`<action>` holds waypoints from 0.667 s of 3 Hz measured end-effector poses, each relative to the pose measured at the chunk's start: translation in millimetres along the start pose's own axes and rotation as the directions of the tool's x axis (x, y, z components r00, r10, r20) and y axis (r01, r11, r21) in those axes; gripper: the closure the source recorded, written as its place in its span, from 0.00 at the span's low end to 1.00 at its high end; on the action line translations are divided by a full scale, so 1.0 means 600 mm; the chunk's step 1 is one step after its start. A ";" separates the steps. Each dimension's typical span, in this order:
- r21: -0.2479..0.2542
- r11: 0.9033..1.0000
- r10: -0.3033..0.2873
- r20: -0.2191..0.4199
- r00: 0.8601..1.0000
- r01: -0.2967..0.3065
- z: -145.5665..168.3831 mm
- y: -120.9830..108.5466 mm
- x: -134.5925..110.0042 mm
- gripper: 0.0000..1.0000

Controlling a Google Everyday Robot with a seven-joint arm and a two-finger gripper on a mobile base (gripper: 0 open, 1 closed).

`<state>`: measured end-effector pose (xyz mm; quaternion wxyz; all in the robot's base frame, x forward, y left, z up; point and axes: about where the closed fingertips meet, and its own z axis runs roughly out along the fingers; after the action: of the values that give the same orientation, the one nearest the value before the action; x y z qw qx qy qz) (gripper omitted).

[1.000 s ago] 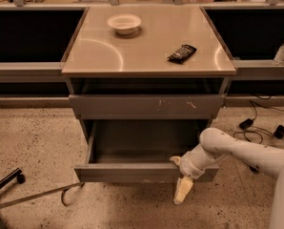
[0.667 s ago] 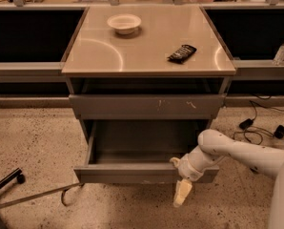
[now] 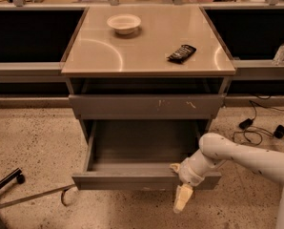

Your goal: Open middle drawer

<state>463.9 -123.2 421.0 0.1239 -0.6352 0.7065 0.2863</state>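
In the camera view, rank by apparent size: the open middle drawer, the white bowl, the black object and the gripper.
Largest: middle drawer.
Then: gripper, then white bowl.
Smallest: black object; the gripper, hanging just below the drawer front's right part, is nearer the camera.

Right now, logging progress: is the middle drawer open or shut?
Open: middle drawer pulled out, interior showing; gripper at its front panel.
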 end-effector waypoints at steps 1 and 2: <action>-0.001 1.000 0.000 0.000 1.000 0.000 0.000 0.000 0.000 0.00; -0.035 0.999 0.002 -0.004 1.000 -0.002 0.016 0.025 -0.001 0.00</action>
<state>447.9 -117.0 417.2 0.1112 -0.6372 0.7022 0.2977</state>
